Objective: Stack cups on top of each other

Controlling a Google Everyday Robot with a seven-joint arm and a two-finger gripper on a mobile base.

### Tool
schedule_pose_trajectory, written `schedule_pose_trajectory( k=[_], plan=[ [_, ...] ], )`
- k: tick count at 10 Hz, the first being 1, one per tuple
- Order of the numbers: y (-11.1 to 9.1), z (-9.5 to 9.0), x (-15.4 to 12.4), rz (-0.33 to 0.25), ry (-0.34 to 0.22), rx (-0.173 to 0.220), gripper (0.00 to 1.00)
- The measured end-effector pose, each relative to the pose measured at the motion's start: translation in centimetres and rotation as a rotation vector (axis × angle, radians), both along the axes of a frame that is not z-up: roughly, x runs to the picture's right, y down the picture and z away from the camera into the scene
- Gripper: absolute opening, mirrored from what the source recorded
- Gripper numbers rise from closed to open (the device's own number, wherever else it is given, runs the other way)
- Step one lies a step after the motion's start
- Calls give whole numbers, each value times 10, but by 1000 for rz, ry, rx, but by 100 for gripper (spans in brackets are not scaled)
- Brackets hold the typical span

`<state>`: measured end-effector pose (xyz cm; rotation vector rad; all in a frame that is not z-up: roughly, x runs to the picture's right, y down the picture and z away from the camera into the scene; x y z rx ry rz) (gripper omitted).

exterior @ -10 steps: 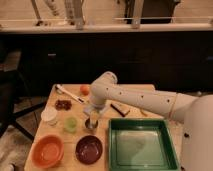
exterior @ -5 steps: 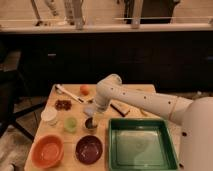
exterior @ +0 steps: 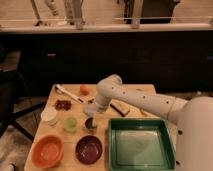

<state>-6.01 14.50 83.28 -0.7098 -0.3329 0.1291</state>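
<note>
Camera view — tool (exterior: pixel 91 115), jaws apart, over steel cup (exterior: pixel 90 125) — green cup (exterior: pixel 70 124), purple bowl (exterior: pixel 89 149) beside.

Orange bowl (exterior: pixel 48 151) beside dark purple bowl (exterior: pixel 89 149), table (exterior: pixel 60 131) front; green tray (exterior: pixel 142 121) right; orange fruit (exterior: pixel 84 89) at back.

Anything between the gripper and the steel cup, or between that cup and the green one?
Nothing visible. The open gripper hangs over the steel cup; the green cup stands beside it with only bare table between. The orange bowl and purple bowl sit nearer the camera.
</note>
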Motion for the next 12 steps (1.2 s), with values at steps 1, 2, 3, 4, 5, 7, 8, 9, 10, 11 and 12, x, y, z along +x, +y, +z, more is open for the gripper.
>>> schedule_pose_trajectory(
  k=[1,2,3,4,5,7,8,9,10,11,12],
  plan=[
    [0,1,-3,-3,-4,-3,80],
    [0,2,-5,-6,-9,-4,80],
    [-1,4,-8,-9,-14,-4,80],
    [-1,5,-10,-10,-17,-6,79],
    [0,5,-11,-13,-21,-7,75],
    [1,6,-15,-17,-30,-6,55],
    [1,6,-15,-17,-32,-5,45],
    [1,7,-15,-16,-32,-5,33],
    [2,7,-14,-17,-32,-5,25],
    [2,7,-14,-18,-31,-5,19],
    [1,6,-13,-20,-27,-2,18]
  ],
)
